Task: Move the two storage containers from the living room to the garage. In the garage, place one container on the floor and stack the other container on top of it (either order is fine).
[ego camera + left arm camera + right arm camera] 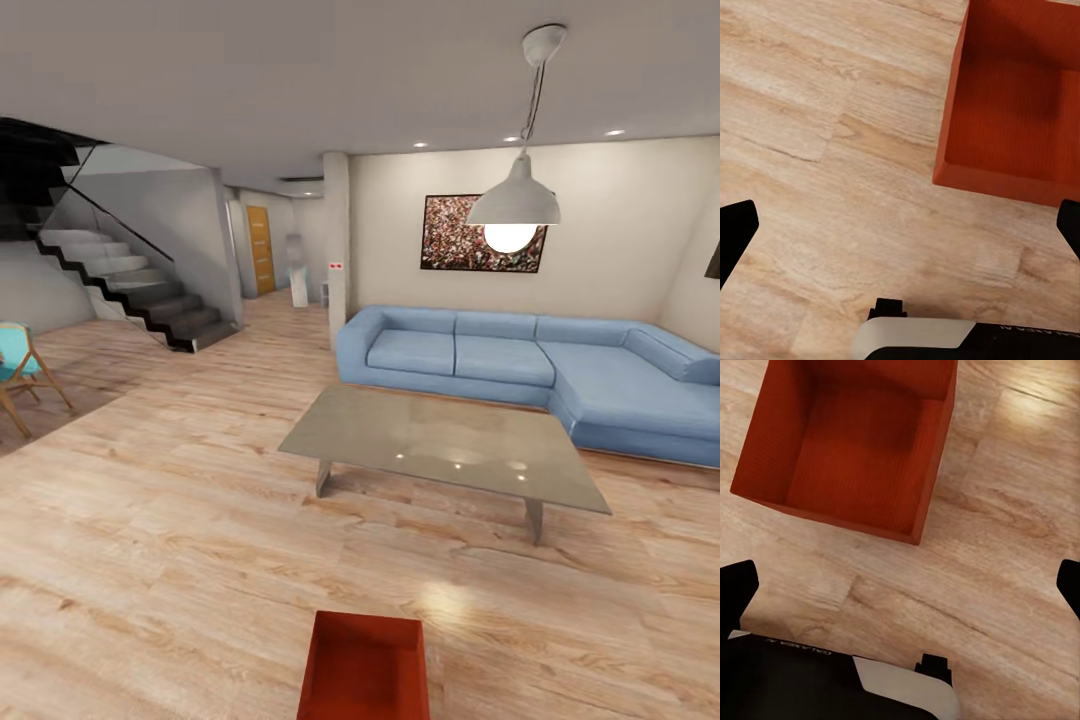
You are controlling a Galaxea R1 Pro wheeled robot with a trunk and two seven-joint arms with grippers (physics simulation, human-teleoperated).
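The living room (pixel 150 520) is big and the garage is far off, so there is a long way to go. The low coffee table (pixel 445 445) and blue sofa (pixel 530 365) stand close ahead; the robot could bump them. One orange-red storage container (pixel 365 668) sits open on the wood floor, right below the robot. Both sets of jaws hang wide apart, holding nothing. The box lies beyond them, off to one side, so a grab now could miss or tip it.
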